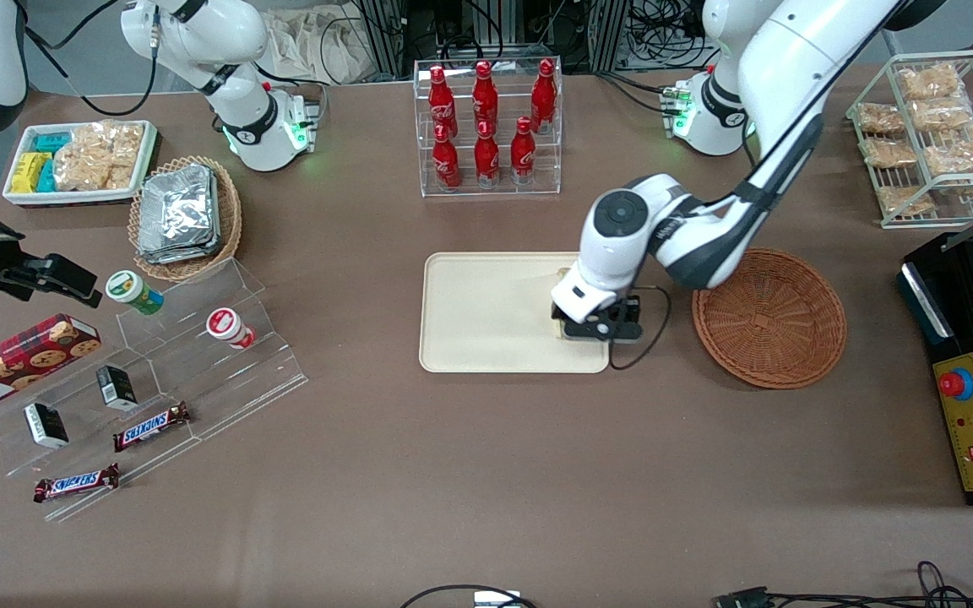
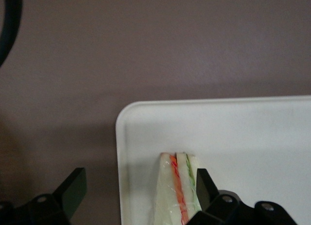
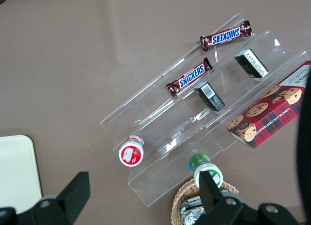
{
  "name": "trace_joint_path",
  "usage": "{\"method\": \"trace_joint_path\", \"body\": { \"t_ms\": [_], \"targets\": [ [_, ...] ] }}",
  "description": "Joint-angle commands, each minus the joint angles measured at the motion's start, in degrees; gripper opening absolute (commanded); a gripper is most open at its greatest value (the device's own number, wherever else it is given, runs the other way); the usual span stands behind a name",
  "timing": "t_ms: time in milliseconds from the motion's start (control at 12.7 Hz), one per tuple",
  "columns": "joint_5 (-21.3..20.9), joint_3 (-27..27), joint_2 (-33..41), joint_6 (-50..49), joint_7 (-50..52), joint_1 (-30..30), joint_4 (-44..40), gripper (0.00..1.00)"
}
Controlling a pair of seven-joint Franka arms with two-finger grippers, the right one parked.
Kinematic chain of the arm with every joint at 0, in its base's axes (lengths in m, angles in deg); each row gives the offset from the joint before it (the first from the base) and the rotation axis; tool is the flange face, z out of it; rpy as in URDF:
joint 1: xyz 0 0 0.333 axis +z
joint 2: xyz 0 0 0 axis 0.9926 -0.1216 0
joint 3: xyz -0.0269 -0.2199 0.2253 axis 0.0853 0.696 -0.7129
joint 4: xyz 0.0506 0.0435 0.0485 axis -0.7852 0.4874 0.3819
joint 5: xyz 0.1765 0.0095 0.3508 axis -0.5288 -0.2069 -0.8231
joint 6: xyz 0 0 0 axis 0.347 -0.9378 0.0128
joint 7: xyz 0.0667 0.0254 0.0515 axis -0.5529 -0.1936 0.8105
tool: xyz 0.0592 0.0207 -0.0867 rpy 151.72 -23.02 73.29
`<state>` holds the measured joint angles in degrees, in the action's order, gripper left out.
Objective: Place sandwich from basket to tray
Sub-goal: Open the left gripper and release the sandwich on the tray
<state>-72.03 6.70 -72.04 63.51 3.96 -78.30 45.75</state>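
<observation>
Front view, table read as a clock face: clear rack (image 1: 491, 187) of red bottles (image 1: 486, 156) at 12; wire shelf (image 1: 934, 57) of snack bags (image 1: 930, 83) at 2; black control box (image 1: 972, 422) at 3. Foil packs (image 1: 176, 215) in an oval basket (image 1: 229, 228) and a white snack dish (image 1: 73, 197) lie at 10. A clear stepped stand (image 1: 267, 371) with chocolate bars (image 1: 151, 426) and a cookie box (image 1: 22, 361) lie at 8.

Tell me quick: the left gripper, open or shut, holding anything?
Left gripper: open, over the tray corner. The sandwich sits on the tray below the fingers, not clamped.
</observation>
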Motion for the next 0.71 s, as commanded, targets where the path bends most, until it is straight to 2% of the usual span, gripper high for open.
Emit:
{"method": "trace_joint_path", "body": {
  "t_ms": [0, 393, 629],
  "targets": [
    [3.3, 0.4, 0.0, -8.5, 0.8, 2.2, -7.0, 1.00],
    [7.8, 0.6, 2.7, -11.5, 0.1, 7.0, -9.7, 1.00],
    [7.9, 0.7, 3.1, -12.6, 0.0, 9.0, -10.1, 1.00]
  ]
}}
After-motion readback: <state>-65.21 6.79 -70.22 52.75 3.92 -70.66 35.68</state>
